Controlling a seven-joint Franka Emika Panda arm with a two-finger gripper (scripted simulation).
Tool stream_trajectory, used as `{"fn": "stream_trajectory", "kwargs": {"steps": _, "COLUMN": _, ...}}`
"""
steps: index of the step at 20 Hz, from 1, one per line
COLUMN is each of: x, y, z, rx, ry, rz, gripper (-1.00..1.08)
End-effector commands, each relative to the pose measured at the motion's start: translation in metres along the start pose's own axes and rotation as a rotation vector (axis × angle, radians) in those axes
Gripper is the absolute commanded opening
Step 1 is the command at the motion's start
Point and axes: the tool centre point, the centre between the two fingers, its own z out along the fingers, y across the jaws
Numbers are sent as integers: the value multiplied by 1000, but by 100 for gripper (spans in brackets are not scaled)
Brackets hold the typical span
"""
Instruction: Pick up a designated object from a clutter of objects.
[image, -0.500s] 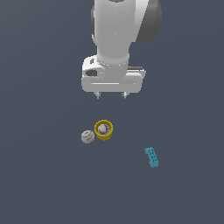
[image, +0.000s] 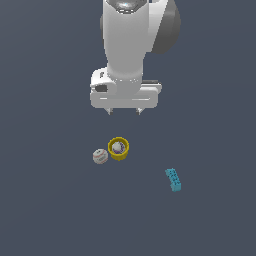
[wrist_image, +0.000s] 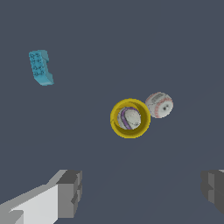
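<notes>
While your fingers (wrist_image: 141, 192) hang spread wide and empty above the dark grey surface (image: 55, 210), the small whitish stitched ball (image: 100, 156) sits touching the yellow round cup (image: 119, 148) at its 8 o'clock; the teal studded brick (image: 173, 179) lies well apart, so approach from the ball's free side.

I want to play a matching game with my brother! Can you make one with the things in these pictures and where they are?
Things:
1. baseball
2. yellow cup
3. teal brick
4. claw

Places or states:
A. far off alone, at the exterior view's right
B. up in the air, open
C. holds a pale ball
D. right beside the cup

Pairs: 1-D, 2-C, 3-A, 4-B
</notes>
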Motion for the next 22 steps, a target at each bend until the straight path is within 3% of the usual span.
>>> {"fn": "stream_trajectory", "kwargs": {"steps": 1, "x": 0, "y": 2, "z": 2, "rx": -2, "ry": -5, "rz": -7, "gripper": 100}}
{"fn": "stream_trajectory", "kwargs": {"steps": 12, "x": 8, "y": 7, "z": 15, "rx": 17, "ry": 1, "rz": 84, "gripper": 100}}
{"fn": "stream_trajectory", "kwargs": {"steps": 22, "x": 30, "y": 26, "z": 59, "rx": 61, "ry": 12, "rz": 364, "gripper": 100}}
